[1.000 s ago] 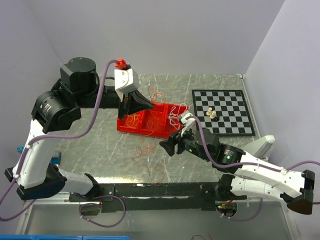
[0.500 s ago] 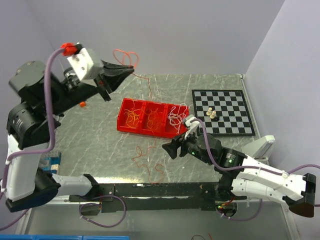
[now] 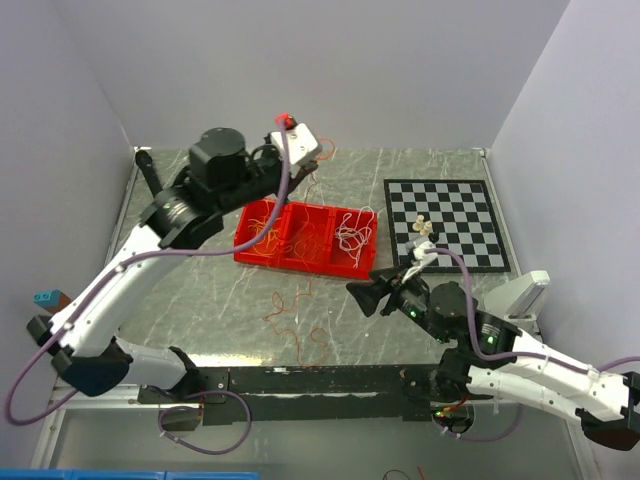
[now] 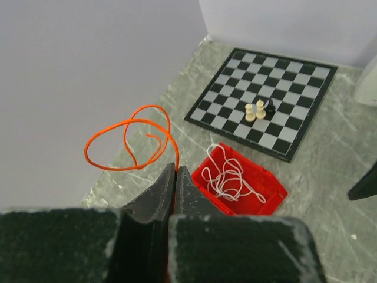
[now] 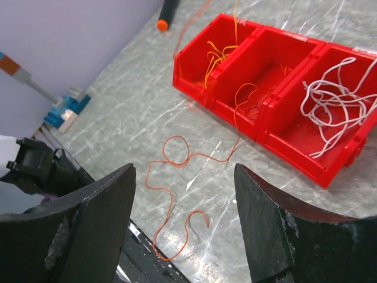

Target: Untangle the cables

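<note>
My left gripper (image 4: 175,169) is shut on a thin orange cable (image 4: 126,125) that loops up past its fingertips. In the top view it (image 3: 326,153) hangs above the far edge of the red tray (image 3: 292,263). The tray's three bins hold yellow-orange cables (image 5: 219,54), orange cables (image 3: 308,232) and white cables (image 5: 334,105). A loose orange cable (image 5: 169,197) lies curled on the table in front of the tray. My right gripper (image 5: 184,172) hovers open above that cable, holding nothing.
A chessboard (image 3: 458,205) with a few pieces (image 3: 423,226) lies at the right, behind my right arm. A black stick with an orange tip (image 5: 165,12) lies at the back left. A blue block (image 5: 63,109) sits at the table's left edge.
My left arm swung to the left, then came back lower over the tray's far edge, still holding the orange cable. My right gripper drifted a little to the right.
</note>
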Robot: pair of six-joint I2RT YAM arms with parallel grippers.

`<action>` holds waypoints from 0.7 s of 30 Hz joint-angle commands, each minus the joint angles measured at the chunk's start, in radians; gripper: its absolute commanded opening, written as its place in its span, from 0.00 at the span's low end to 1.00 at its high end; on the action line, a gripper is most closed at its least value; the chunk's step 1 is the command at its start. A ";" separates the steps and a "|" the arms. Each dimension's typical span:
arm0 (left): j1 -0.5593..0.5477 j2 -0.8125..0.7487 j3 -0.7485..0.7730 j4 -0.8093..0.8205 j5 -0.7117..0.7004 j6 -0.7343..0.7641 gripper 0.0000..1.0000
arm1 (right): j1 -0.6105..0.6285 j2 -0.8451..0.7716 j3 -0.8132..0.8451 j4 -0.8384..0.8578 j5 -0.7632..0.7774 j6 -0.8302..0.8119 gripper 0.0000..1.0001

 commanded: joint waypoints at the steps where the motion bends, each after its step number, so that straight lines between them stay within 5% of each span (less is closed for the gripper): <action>1: -0.001 0.005 0.006 0.117 -0.045 0.041 0.01 | -0.004 -0.041 -0.021 0.003 0.036 0.026 0.74; 21: 0.002 0.080 0.120 0.217 -0.076 0.103 0.01 | -0.003 -0.053 -0.030 -0.005 0.039 0.021 0.72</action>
